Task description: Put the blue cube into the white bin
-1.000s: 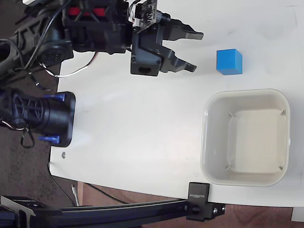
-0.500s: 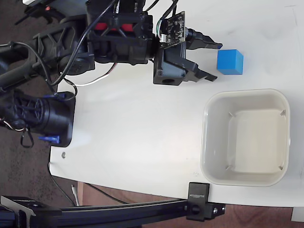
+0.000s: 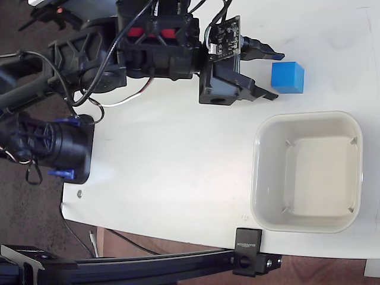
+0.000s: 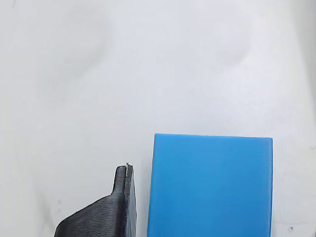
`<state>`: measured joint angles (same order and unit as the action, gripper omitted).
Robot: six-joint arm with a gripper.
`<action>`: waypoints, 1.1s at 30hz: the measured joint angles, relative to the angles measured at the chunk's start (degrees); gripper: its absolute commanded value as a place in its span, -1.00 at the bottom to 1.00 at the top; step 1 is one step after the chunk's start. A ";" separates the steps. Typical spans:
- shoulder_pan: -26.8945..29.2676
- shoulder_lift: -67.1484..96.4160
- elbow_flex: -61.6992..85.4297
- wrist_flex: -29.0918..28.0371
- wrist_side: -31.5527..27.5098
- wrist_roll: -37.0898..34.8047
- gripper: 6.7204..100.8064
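Pincer (image 3: 274, 75) spread wide, nothing held, tips just short of the blue cube (image 3: 288, 78), which sits on the white table (image 3: 178, 166) straight ahead. Best eased forward until both fingers flank the cube (image 4: 211, 185) squarely, one finger (image 4: 106, 212) already near its side, before closing. White bin (image 3: 307, 171) beside and beyond, close by, table bare between. Table runs on well past the cube.
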<state>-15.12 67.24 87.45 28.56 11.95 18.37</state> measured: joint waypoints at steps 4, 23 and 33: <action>0.00 -1.58 -0.97 -0.44 0.09 0.09 0.99; 0.18 -3.52 -2.46 -3.78 -1.32 1.58 0.93; 0.18 -3.52 0.00 -5.98 -1.58 2.29 0.93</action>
<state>-14.94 63.72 87.45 22.59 10.37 20.65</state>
